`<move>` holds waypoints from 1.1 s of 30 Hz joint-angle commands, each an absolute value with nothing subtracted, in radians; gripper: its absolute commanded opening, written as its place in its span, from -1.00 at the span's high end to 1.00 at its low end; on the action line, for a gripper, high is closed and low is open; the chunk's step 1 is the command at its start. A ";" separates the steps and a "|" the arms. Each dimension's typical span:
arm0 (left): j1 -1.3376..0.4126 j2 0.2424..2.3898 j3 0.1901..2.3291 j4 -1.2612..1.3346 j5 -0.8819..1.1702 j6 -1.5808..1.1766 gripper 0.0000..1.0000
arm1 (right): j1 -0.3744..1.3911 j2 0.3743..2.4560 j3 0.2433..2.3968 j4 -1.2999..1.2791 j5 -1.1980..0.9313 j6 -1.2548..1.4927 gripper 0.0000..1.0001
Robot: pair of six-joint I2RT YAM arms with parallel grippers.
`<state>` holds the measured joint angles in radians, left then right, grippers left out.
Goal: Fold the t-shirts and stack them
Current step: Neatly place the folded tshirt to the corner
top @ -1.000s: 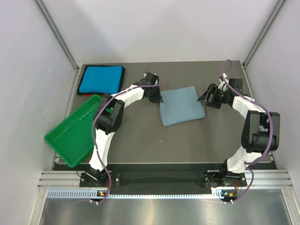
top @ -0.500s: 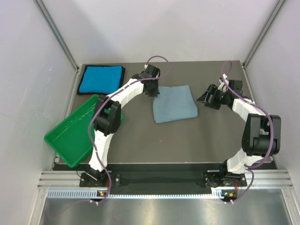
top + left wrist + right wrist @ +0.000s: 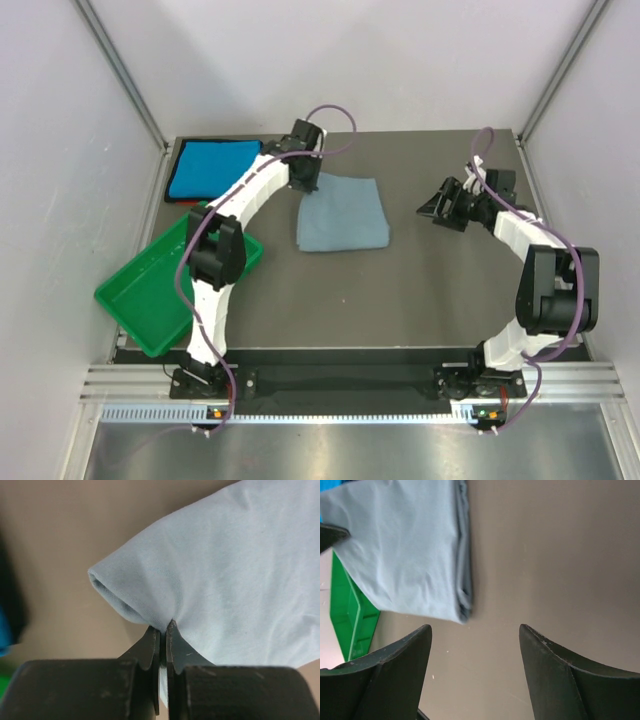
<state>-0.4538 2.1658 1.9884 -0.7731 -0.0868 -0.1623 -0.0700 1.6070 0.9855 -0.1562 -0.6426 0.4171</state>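
Nearest the arm bases, at the lower left of the top view, the green tray (image 3: 140,300) sits tilted, partly off the worktop (image 3: 420,290). Mid-frame lies the grey-blue t-shirt (image 3: 345,215), folded to a neat rectangle. The left claw (image 3: 161,630) is pressed together on its upper-left corner, pinching several layers so the edge bulges into a small loop. To the right, the right claw (image 3: 475,630) is spread wide, holds nothing, and stands apart from the cloth. Farthest back, in the upper left, the turquoise t-shirt (image 3: 213,170) lies folded flat.

Folding looks finished, so the step in hand is likely stacking. The next move calls for carrying the grey-blue fold up and left and setting it squarely on the turquoise one without the layers slipping apart.

The wrist hides the left claw from above. No white tag shows. In the left wrist view the turquoise cloth is only a blurred sliver.
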 commanded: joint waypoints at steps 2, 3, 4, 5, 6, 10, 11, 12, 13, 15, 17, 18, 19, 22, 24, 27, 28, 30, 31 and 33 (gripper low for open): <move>-0.382 2.013 2.028 -0.789 -0.126 0.026 1.00 | -0.048 1.559 0.976 -0.071 -0.681 0.445 -0.42; -0.379 2.002 2.026 -0.782 -0.170 0.079 1.00 | -0.045 1.554 0.974 -0.064 -0.684 0.454 -0.42; -0.376 1.991 2.025 -0.773 -0.198 0.110 1.00 | -0.040 1.554 0.973 -0.057 -0.687 0.459 -0.42; -0.376 1.968 2.020 -0.764 -0.219 0.141 1.00 | -0.032 1.552 0.970 -0.045 -0.689 0.462 -0.42; -0.368 1.956 2.019 -0.746 -0.247 0.193 1.00 | -0.028 1.554 0.968 -0.038 -0.690 0.469 -0.42; -0.330 1.914 2.043 -0.723 -0.247 0.259 1.00 | -0.012 1.572 0.976 -0.012 -0.698 0.483 -0.42; -0.322 1.899 2.048 -0.721 -0.250 0.270 1.00 | -0.009 1.575 0.983 -0.008 -0.699 0.485 -0.42; -0.316 1.891 2.054 -0.716 -0.253 0.294 1.00 | -0.008 1.583 0.986 -0.008 -0.699 0.491 -0.42; -0.302 1.882 2.068 -0.707 -0.249 0.313 1.00 | -0.008 1.588 0.986 -0.008 -0.701 0.494 -0.42; -0.279 1.881 2.094 -0.706 -0.241 0.363 1.00 | -0.008 1.601 0.989 0.031 -0.704 0.502 -0.42; -0.265 1.887 2.114 -0.710 -0.268 0.399 1.00 | -0.006 1.611 0.997 0.034 -0.709 0.502 -0.42; -0.247 1.887 2.117 -0.710 -0.279 0.419 1.00 | -0.008 1.618 0.999 0.037 -0.707 0.503 -0.42; -0.235 1.879 2.114 -0.700 -0.282 0.426 1.00 | -0.008 1.621 0.999 0.046 -0.706 0.506 -0.42; -0.172 1.859 2.073 -0.610 -0.221 0.451 1.00 | -0.006 1.635 1.006 0.063 -0.701 0.517 -0.43; -0.123 1.838 2.013 -0.517 -0.178 0.472 1.00 | -0.006 1.649 1.012 0.074 -0.701 0.529 -0.42; -0.078 1.822 1.973 -0.413 -0.147 0.498 1.00 | -0.008 1.664 1.029 0.083 -0.700 0.529 -0.42; -0.069 1.827 1.971 -0.396 -0.152 0.508 1.00 | -0.008 1.670 1.032 0.081 -0.698 0.526 -0.42; -0.042 1.839 1.968 -0.353 -0.124 0.520 1.00 | -0.006 1.678 1.031 0.092 -0.692 0.531 -0.42; -0.031 1.857 1.973 -0.347 -0.111 0.520 1.00 | -0.008 1.683 1.023 0.110 -0.693 0.535 -0.43; -0.008 1.876 1.991 -0.342 -0.089 0.515 1.00 | -0.008 1.703 1.017 0.136 -0.699 0.551 -0.43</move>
